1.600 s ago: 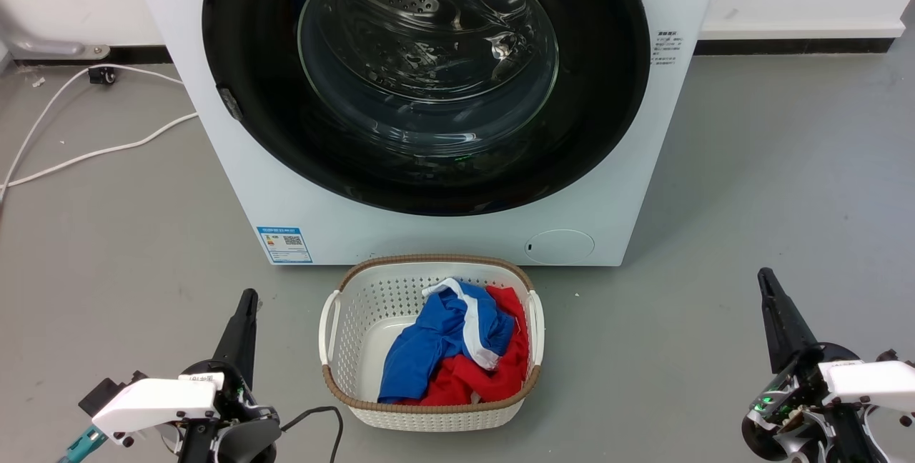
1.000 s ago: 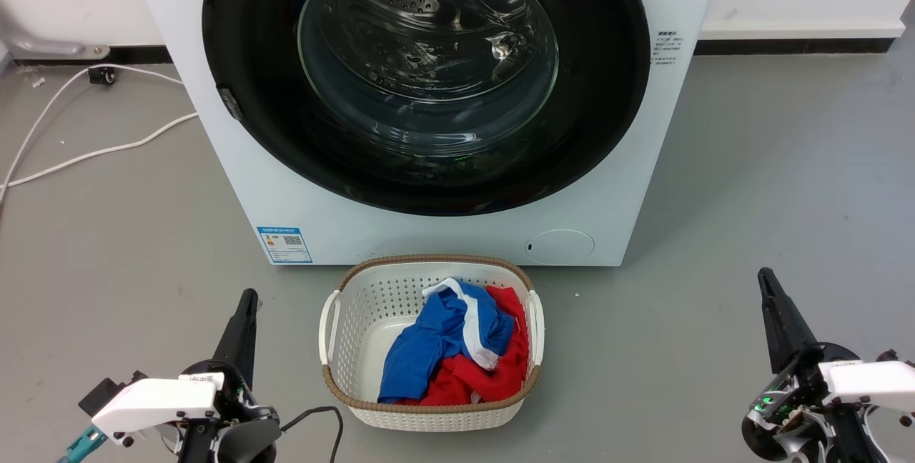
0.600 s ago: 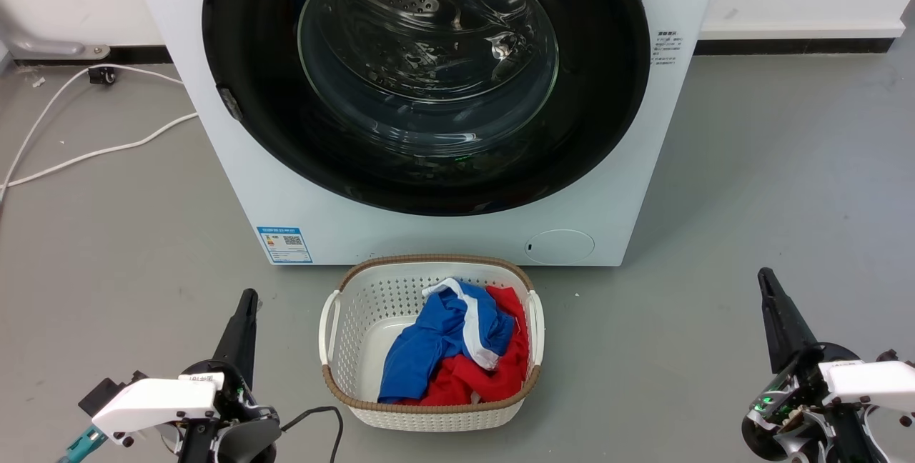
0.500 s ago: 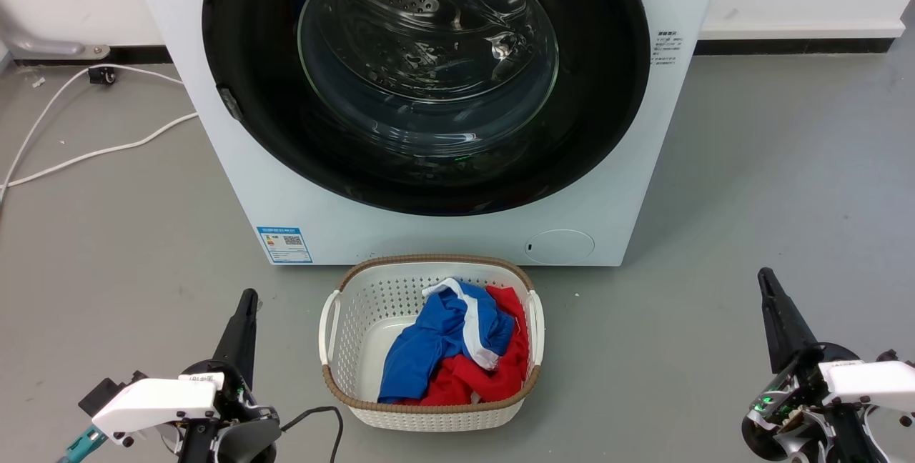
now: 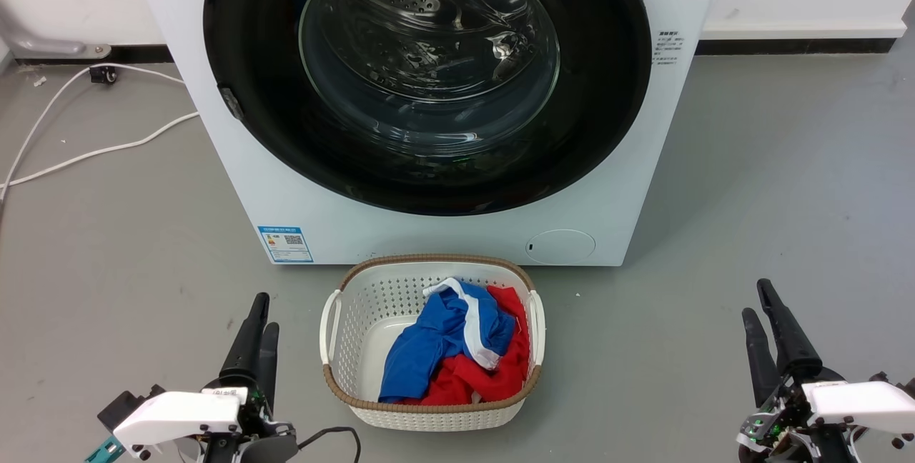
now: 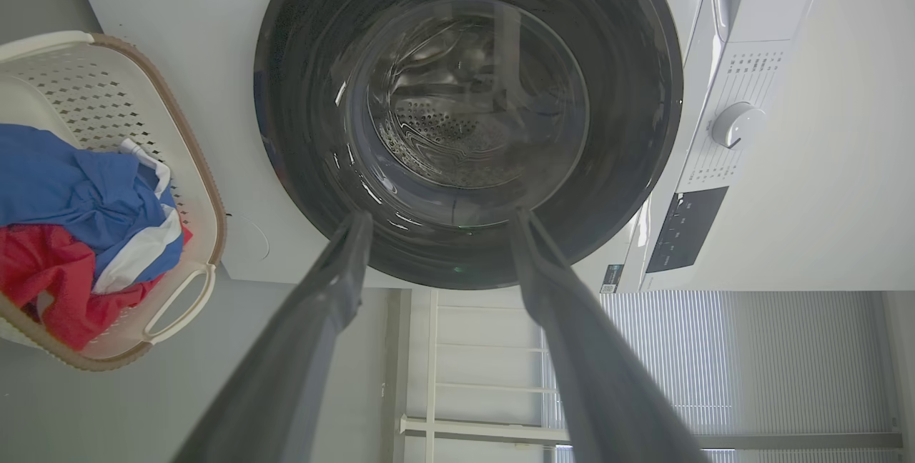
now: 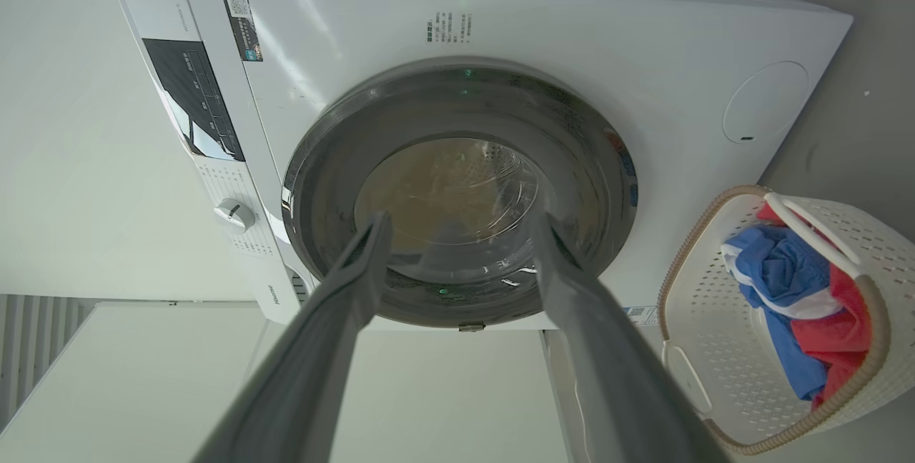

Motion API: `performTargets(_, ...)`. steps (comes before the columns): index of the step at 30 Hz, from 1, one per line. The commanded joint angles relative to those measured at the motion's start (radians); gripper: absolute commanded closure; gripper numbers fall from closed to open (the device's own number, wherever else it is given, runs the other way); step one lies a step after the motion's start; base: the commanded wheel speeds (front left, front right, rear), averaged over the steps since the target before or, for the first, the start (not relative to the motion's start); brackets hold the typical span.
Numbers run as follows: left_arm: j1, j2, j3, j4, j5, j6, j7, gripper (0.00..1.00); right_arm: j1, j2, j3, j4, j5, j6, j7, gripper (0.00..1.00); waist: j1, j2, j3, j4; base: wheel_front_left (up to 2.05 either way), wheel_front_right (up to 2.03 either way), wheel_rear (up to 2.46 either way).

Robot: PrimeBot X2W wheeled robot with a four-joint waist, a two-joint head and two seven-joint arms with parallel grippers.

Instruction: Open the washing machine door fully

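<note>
Washing machine door (image 5: 427, 70) sits shut on the washing machine (image 5: 400, 234) at the floor's (image 5: 786, 163) far edge; left end effector (image 5: 264, 313) and right end effector (image 5: 755, 299) hover spread and empty over its near edge.

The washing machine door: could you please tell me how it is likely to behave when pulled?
The washing machine door is probably rigid and fairly heavy, being a wide black ring around bulging glass. Its glossy face looks slippery, so a grip may slip unless hooked behind an edge. Set flush in the washing machine, it likely swings rather than lifts.
</note>
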Motion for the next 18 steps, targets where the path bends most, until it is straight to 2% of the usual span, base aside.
performTargets(1,-0.022,0.006,-0.010,-0.023,0.015,-0.001,-0.009,0.00,-0.013,-0.006,0.006,-0.023,-0.017,0.001,-0.010,0.00,0.0000,0.0000,0.000,0.001,0.00,0.00,0.00)
performTargets(8,-0.021,0.007,-0.026,-0.051,0.108,-0.002,-0.041,0.00,-0.011,-0.018,0.021,-0.032,-0.134,0.002,-0.044,0.00,0.0000,0.0000,-0.001,0.005,0.00,0.00,0.00)
performTargets(18,-0.023,0.007,-0.053,-0.084,0.346,-0.002,-0.083,0.00,-0.006,-0.013,0.028,-0.063,-0.380,0.002,-0.085,0.00,0.0000,0.0000,-0.002,0.008,0.00,0.00,0.00)
